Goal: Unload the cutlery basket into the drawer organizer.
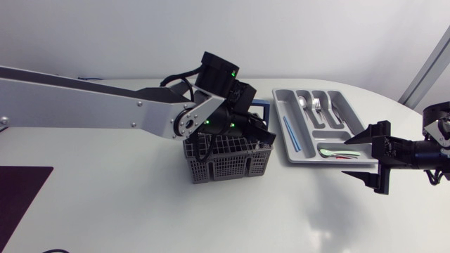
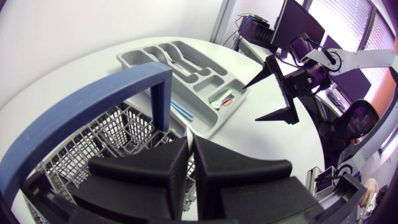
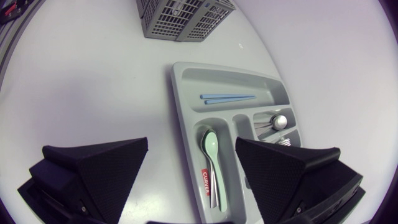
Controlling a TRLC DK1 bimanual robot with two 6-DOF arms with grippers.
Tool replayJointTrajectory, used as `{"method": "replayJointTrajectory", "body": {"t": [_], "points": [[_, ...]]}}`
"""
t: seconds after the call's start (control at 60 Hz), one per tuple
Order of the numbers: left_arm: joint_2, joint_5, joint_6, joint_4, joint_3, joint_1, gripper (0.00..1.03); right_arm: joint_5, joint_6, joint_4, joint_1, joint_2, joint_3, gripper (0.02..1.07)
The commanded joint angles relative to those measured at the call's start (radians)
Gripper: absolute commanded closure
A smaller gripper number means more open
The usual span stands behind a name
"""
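Note:
A grey mesh cutlery basket (image 1: 228,160) with a blue handle (image 2: 124,87) stands mid-table. My left gripper (image 2: 190,163) is over its right end, at about rim height, in front of the handle, with its fingers pressed shut; a thin piece of metal cutlery shows between them. To the right lies the grey drawer organizer (image 1: 288,140), holding blue sticks (image 1: 292,133), a green spoon (image 1: 337,151) and metal cutlery (image 1: 316,105). My right gripper (image 1: 349,156) hovers wide open at the organizer's near right corner, above the green spoon (image 3: 211,149), with nothing in it.
A dark mat (image 1: 21,190) lies at the table's front left corner. Bare white tabletop spreads in front of the basket (image 3: 180,15) and the organizer (image 3: 186,118).

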Motion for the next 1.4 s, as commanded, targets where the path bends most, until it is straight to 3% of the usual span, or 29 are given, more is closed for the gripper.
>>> {"method": "replayJointTrajectory", "body": {"t": [0.0, 0.717, 1.383], "points": [[-0.042, 0.013, -0.023, 0.009, -0.008, 0.010, 0.93, -0.010, -0.022, 0.009, -0.004, 0.021, -0.031, 0.06], [-0.149, 0.039, -0.018, -0.026, -0.026, 0.013, 0.93, -0.010, -0.013, 0.003, 0.005, 0.007, -0.041, 0.06], [-0.097, 0.026, 0.037, 0.161, -0.200, 0.044, 0.92, 0.000, 0.005, 0.006, 0.027, -0.002, -0.052, 0.06]]}}
